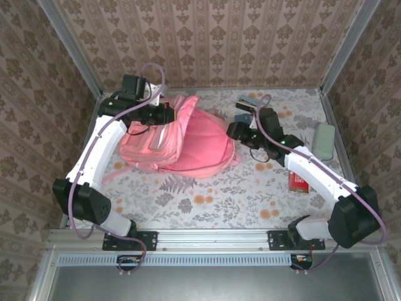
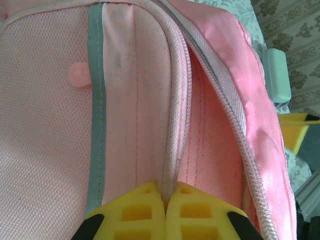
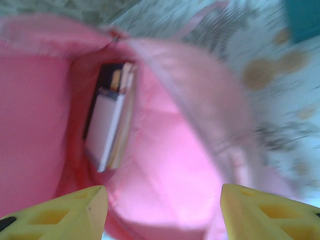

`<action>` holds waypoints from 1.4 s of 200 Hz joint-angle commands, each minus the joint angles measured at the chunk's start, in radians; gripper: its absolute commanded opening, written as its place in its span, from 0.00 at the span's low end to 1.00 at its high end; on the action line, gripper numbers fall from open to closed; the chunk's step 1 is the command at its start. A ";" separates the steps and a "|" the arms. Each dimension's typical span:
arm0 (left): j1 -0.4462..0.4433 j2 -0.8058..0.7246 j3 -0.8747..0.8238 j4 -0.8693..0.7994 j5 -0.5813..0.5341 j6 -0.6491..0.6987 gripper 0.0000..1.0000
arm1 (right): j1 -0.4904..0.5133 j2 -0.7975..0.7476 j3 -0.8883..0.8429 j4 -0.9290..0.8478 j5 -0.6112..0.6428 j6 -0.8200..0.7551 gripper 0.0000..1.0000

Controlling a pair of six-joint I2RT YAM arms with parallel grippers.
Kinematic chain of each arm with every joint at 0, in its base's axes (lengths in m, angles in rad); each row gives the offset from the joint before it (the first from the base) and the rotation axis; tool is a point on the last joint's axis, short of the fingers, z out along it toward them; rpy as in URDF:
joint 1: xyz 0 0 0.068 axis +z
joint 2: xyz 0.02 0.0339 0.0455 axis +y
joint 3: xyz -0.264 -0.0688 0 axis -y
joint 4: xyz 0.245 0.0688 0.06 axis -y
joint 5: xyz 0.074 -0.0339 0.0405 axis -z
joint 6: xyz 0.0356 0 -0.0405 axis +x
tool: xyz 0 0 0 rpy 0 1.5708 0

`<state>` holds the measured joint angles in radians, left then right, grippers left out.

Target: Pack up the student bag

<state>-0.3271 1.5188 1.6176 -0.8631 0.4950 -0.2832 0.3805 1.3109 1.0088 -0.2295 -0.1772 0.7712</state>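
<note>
Risk: slipped pinch, left gripper (image 2: 165, 200) clamped on student bag (image 1: 188, 141) zipper rim, mouth flopping shut over books (image 3: 110, 130) | right gripper (image 3: 162, 207) spread wide at mouth, holding nothing | bag at 10 o'clock off table (image 1: 207, 200) centre | room: bare cloth toward 6 o'clock, red box (image 1: 299, 182) at 4 o'clock, grey case (image 1: 324, 141) at 3 o'clock near edge

Floral table cover (image 1: 207, 200) carries pale green case (image 1: 324, 139) near right edge, red box (image 1: 299, 182) nearer front, teal item (image 1: 249, 100) at back; patterned walls (image 1: 213, 37) around.
</note>
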 commanded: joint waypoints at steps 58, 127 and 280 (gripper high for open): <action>0.020 -0.057 -0.002 0.030 -0.008 0.030 0.00 | -0.193 0.325 0.193 -0.063 0.099 -0.192 0.64; 0.019 -0.066 -0.028 0.070 0.012 -0.009 0.00 | -0.312 0.615 0.488 -0.093 0.107 -0.210 0.67; 0.017 -0.039 -0.018 0.088 0.022 -0.044 0.00 | -0.404 1.065 0.999 -0.137 -0.030 -0.200 0.79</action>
<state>-0.3256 1.4944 1.5776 -0.8219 0.5053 -0.3096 -0.0143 2.3508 1.9606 -0.3073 -0.1879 0.5987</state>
